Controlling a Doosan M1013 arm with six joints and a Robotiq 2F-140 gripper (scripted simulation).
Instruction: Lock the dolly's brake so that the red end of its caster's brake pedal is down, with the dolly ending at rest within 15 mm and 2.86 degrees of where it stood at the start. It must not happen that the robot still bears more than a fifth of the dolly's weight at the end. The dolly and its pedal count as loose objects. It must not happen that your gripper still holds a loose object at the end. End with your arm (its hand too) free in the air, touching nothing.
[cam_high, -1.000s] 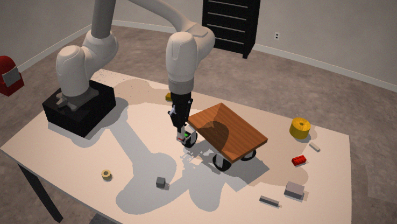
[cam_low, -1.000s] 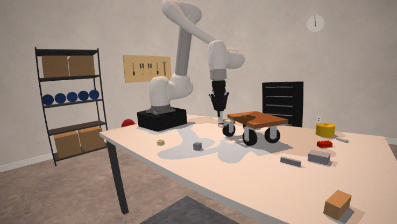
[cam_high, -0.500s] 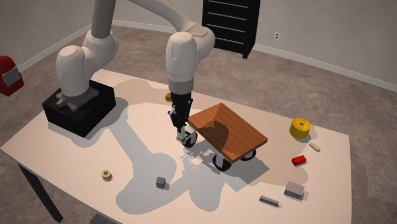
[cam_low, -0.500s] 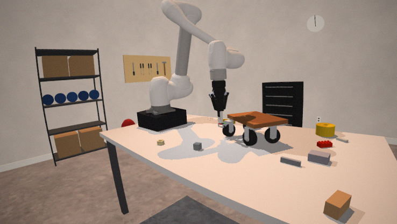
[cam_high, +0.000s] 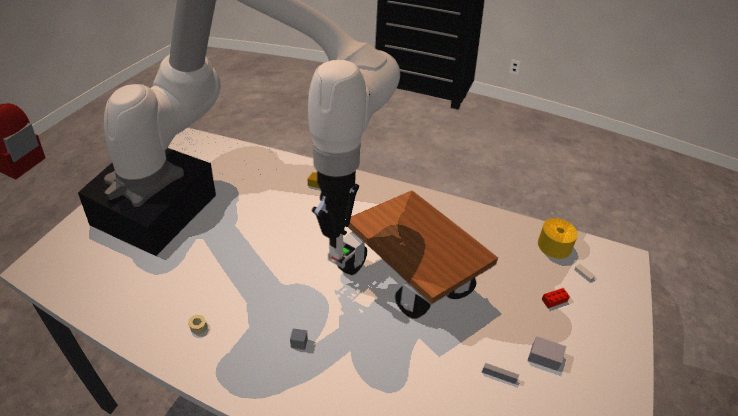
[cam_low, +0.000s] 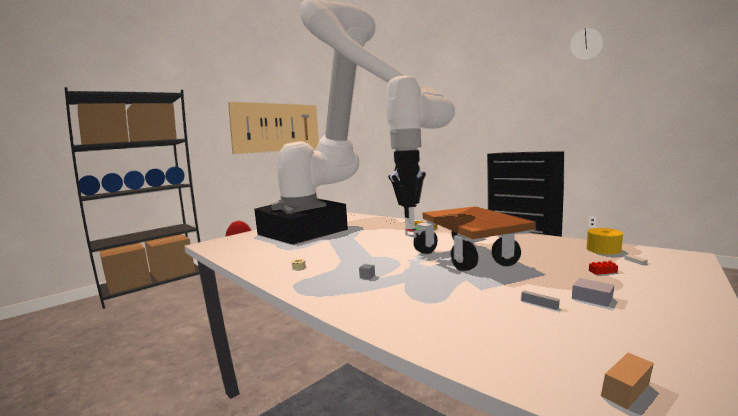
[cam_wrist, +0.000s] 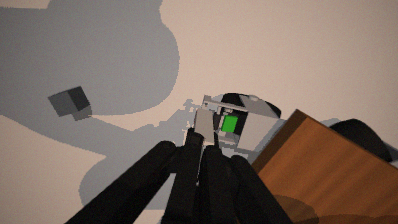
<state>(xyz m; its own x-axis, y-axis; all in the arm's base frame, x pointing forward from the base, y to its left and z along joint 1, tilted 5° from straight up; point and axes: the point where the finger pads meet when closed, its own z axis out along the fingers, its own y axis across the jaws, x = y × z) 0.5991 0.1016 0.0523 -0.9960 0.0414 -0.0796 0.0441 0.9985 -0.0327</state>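
Note:
The dolly (cam_high: 423, 242) has a brown wooden deck on black casters and stands mid-table; it also shows in the exterior view (cam_low: 478, 220). Its near-left caster (cam_high: 352, 256) carries the brake pedal, whose green end (cam_high: 346, 250) faces up, also seen in the wrist view (cam_wrist: 229, 123). A sliver of red (cam_high: 335, 258) shows low under my fingertips. My gripper (cam_high: 336, 247) (cam_wrist: 202, 121) is shut, empty, and points straight down, its tips on the pedal's end beside the green patch. In the wrist view the fingers hide the red end.
On the table lie a grey cube (cam_high: 298, 338), a tape ring (cam_high: 197, 322), a yellow spool (cam_high: 557, 237), a red brick (cam_high: 556, 297), grey blocks (cam_high: 546, 352) and a small yellow thing (cam_high: 312, 179) behind the arm. The black robot base (cam_high: 147, 198) stands at the left.

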